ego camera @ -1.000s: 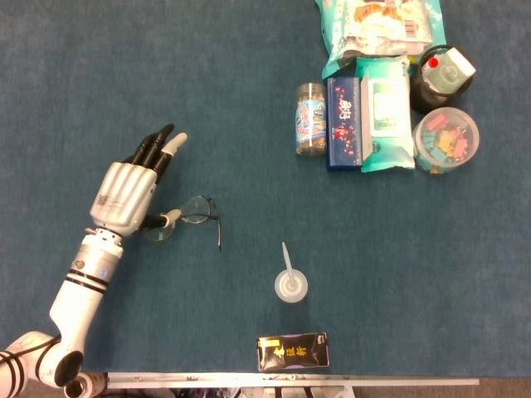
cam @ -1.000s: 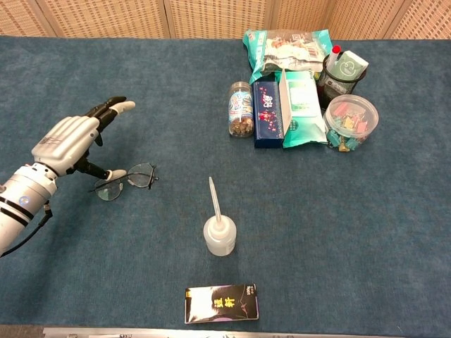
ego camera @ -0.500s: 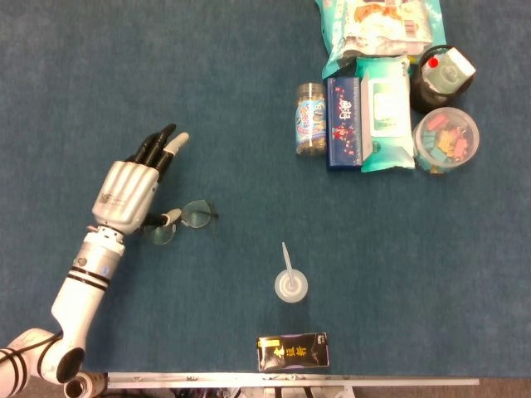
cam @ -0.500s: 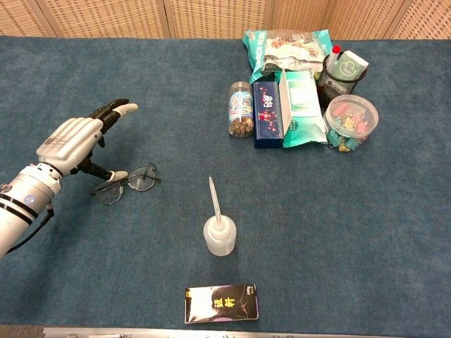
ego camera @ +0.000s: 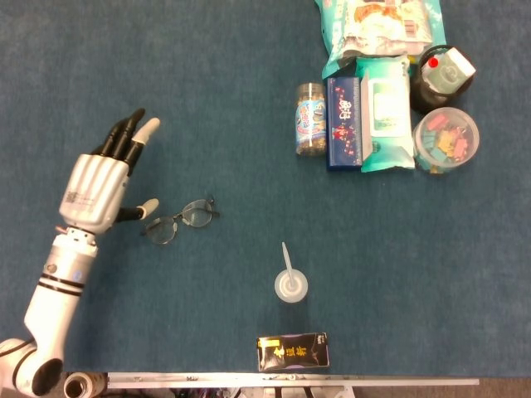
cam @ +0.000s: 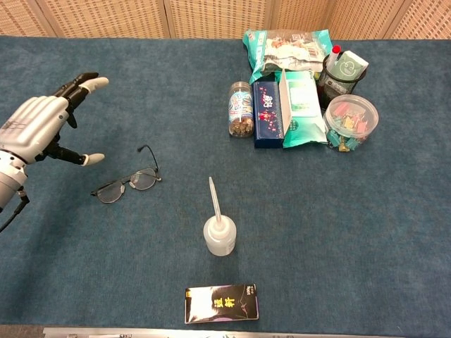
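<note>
A pair of thin-framed glasses point(ego camera: 180, 221) point(cam: 127, 182) lies on the blue cloth, lenses down, one arm sticking up. My left hand point(ego camera: 98, 186) point(cam: 36, 124) hovers just left of them with fingers stretched out and thumb spread, holding nothing and clear of the frame. A white squeeze bottle point(ego camera: 290, 283) point(cam: 219, 232) with a long nozzle stands upright in the middle. A black box point(ego camera: 292, 351) point(cam: 221, 303) lies flat near the front edge. My right hand does not show in either view.
At the back right sit a snack bag point(ego camera: 377, 25), a small jar point(ego camera: 310, 118), a dark blue box point(ego camera: 341, 123), a wet-wipes pack point(ego camera: 387, 114), a dark cup point(ego camera: 440, 76) and a clear tub of clips point(ego camera: 446, 138). A metal rail point(ego camera: 290, 381) edges the front.
My left hand has drawn back from the glasses to the left and up. The glasses still lie on the cloth.
</note>
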`<state>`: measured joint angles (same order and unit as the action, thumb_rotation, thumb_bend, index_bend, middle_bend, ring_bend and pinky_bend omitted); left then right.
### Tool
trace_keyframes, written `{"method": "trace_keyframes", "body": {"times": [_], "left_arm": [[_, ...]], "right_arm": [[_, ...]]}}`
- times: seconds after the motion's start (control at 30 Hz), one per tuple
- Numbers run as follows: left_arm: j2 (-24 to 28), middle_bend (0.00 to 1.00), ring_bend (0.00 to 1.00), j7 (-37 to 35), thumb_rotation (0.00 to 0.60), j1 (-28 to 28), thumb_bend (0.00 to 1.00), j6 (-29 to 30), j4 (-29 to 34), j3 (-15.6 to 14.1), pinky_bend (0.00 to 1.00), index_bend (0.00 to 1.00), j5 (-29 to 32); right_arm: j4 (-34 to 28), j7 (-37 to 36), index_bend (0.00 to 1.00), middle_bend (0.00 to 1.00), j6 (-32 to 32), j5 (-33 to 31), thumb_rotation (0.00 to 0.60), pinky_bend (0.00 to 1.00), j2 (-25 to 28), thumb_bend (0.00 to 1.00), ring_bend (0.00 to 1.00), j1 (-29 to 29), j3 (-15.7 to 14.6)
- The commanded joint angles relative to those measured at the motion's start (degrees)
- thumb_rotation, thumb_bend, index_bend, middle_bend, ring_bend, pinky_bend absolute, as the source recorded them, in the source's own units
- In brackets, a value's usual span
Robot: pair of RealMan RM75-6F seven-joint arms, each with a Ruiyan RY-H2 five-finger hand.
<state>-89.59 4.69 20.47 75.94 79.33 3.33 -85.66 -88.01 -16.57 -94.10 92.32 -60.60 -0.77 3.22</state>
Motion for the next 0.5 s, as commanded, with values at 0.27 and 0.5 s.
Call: {"method": "trace_keyframes", "body": {"times": [0.27, 0.5], "left_arm": [[8.38, 0.00, 0.09, 2.83, 0.600, -2.82, 0.12, 5.48, 15.46, -1.51, 0.43, 0.06, -4.04], [11.33, 0.00, 0.09, 7.73, 0.600, -3.59, 0.12, 7.23, 24.73, -2.60, 0.43, 0.06, -8.01]], "right_arm": [[0.14, -0.44, 0.56, 0.45, -0.53, 0.24, 0.600, 0.30, 0.07, 0.52, 0.32, 0.22, -0.02], [0.20, -0.73, 0.56, 0.45, -0.89, 0.43, 0.600, 0.30, 0.14, 0.52, 0.32, 0.37, -0.06]]}}
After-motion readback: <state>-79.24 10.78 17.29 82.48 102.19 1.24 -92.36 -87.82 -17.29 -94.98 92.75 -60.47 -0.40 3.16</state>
